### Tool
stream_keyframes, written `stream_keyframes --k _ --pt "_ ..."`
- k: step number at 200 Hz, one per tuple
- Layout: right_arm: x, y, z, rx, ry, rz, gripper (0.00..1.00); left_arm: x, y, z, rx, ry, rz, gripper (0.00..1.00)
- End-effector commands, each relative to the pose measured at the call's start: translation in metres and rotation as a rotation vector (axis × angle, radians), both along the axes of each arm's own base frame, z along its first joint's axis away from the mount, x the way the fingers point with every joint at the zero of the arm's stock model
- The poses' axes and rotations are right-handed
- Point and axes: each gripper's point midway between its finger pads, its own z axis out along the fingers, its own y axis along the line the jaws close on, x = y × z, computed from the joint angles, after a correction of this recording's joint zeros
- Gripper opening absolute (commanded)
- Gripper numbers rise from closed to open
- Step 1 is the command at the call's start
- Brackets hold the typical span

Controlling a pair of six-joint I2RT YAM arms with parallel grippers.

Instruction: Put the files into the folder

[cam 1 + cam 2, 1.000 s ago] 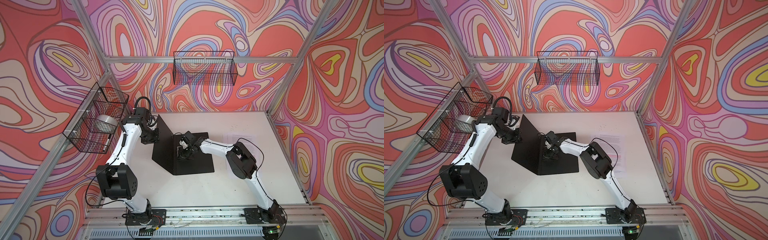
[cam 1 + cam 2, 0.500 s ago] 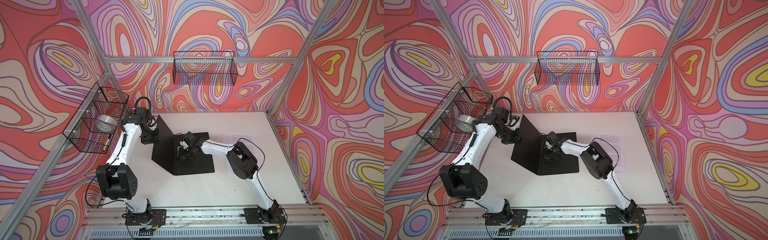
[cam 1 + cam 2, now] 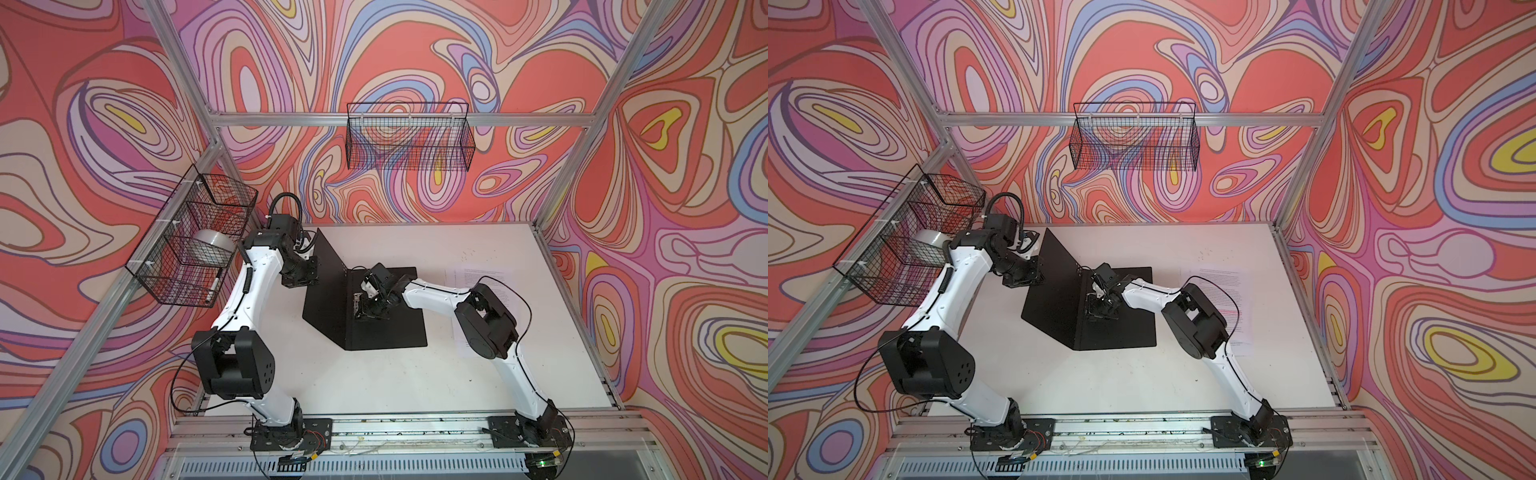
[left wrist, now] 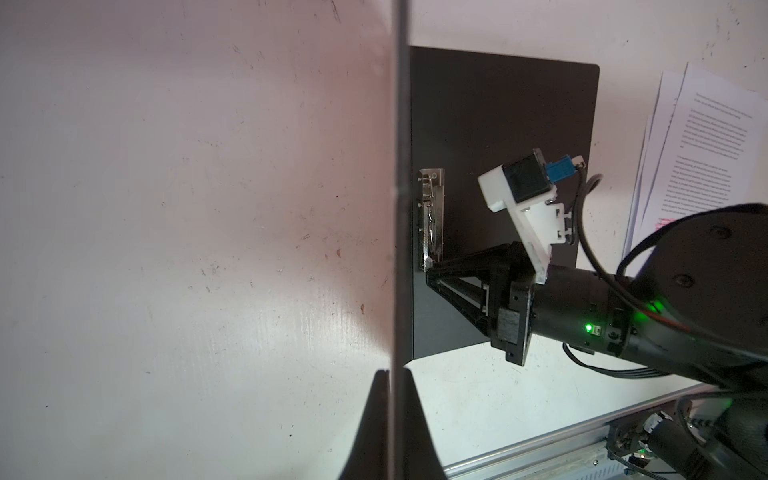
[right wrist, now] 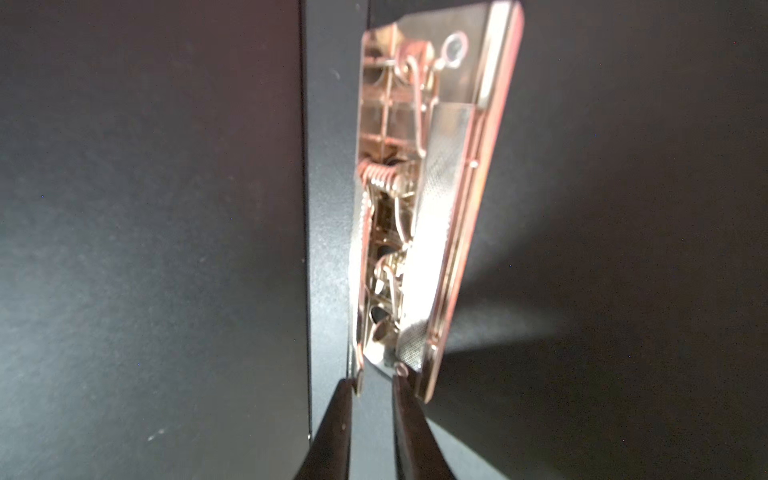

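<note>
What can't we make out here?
- files: partly behind the right arm in both top views; text too small.
- folder outside: faces away in every view.
- metal clip: far end blurred in right wrist view; whether the fingers of the right gripper pinch it is unclear.

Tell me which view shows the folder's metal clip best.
The right wrist view: the metal clip fills the frame, spring visible, the right gripper at its end. The left wrist view shows it small, on the folder by the raised cover; both top views give only a glint.
</note>
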Motion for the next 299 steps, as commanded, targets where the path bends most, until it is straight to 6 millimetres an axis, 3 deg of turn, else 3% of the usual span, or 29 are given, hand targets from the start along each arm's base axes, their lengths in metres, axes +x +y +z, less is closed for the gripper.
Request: stream_keyframes --k 1,113,165,245,299 --pt "-0.002 -0.007 0.008 -0.011 -0.001 -0.007 0.19 0.001 0.002 0.013 0.008 -0.032 -0.008 0.00" --pt "-0.002 0.000 -0.001 0.022 0.030 -0.001 0.12 0.000 0.000 0.013 -0.001 -0.030 -0.011 0.00" --pt "0.000 0.006 0.012 0.069 0.012 0.002 0.16 -0.002 -0.002 0.012 -0.014 -0.022 -0.014 0.00" --pt "-0.001 0.000 -0.009 0.011 0.048 -0.008 0.13 -0.002 -0.002 0.014 -0.015 -0.028 -0.014 0.00" --pt "0.002 0.004 -0.006 0.038 0.039 -0.008 0.14 -0.001 -0.003 0.014 -0.020 -0.028 -0.015 0.00"
